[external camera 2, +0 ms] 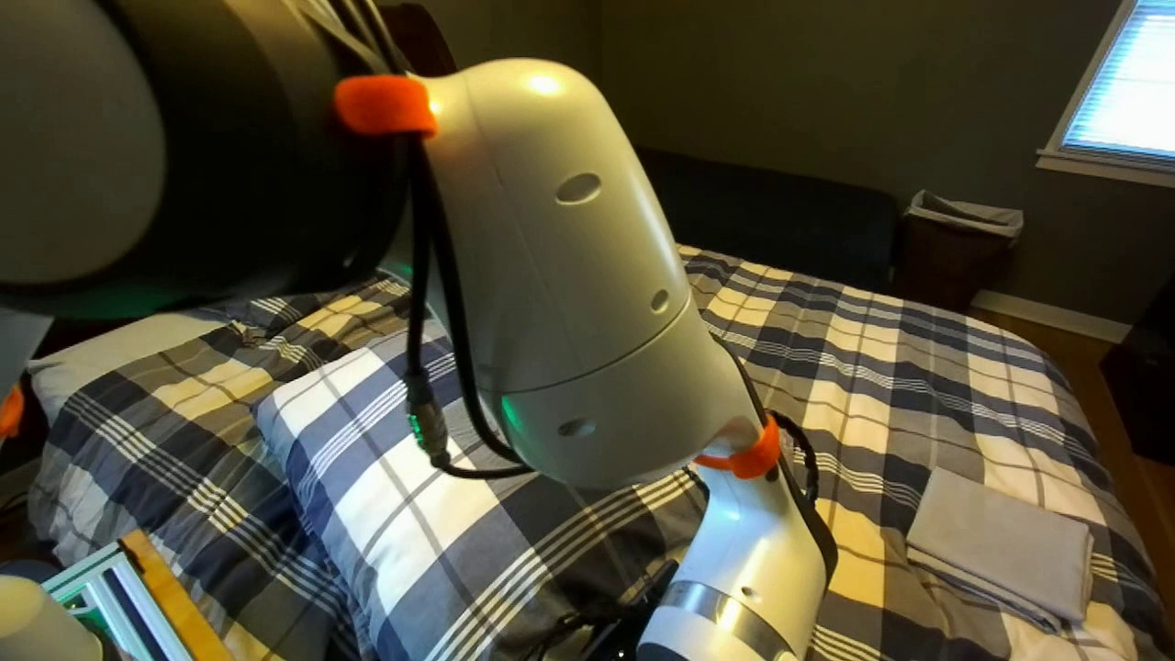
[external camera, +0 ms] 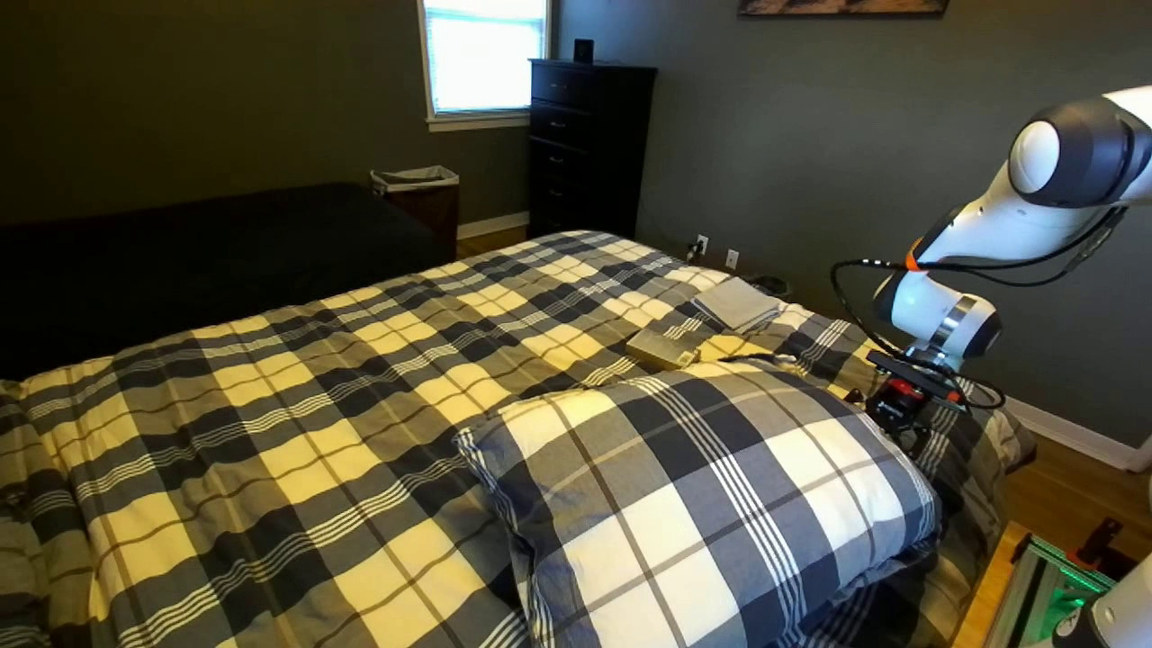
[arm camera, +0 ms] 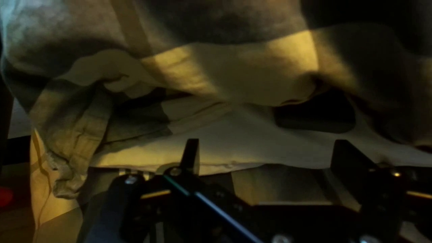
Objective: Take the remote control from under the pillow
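Black and spread wide, the gripper (arm camera: 266, 148) sits low in the wrist view, a broad gap between its fingers (arm camera: 191, 157), facing the pillow (arm camera: 236, 76). Under the pillow's folds shows a dark, rounded end, apparently the remote (arm camera: 315, 119), against white fabric (arm camera: 243, 145) and apart from the fingers.

In an exterior view the pillow lies on the bed (external camera: 342, 387), the arm (external camera: 990, 225) hanging beside its edge; beyond it lie a box or book (external camera: 661, 348) and a folded cloth (external camera: 738, 304).

In an exterior view the arm covers part of the pillow, and a bin (external camera 2: 955, 257) stands past the bed.
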You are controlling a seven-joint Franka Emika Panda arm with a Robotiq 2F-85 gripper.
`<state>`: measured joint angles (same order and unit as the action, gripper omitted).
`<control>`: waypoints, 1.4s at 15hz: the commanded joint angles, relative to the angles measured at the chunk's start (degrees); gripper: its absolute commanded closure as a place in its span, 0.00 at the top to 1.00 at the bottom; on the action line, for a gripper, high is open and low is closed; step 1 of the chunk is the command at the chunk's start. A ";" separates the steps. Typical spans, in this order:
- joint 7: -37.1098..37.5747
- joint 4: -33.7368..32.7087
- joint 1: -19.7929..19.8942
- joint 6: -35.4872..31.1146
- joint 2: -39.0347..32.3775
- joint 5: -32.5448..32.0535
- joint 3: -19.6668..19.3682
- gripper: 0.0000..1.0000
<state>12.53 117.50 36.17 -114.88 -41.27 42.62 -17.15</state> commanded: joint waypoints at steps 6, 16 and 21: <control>-1.67 -3.65 0.47 2.36 -3.79 7.00 1.43 1.00; -1.67 -6.66 -0.57 8.59 -7.02 8.59 1.51 1.00; -1.94 -7.33 -1.55 7.53 -8.15 8.57 1.21 0.66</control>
<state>11.94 111.86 35.27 -107.76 -47.56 49.77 -15.33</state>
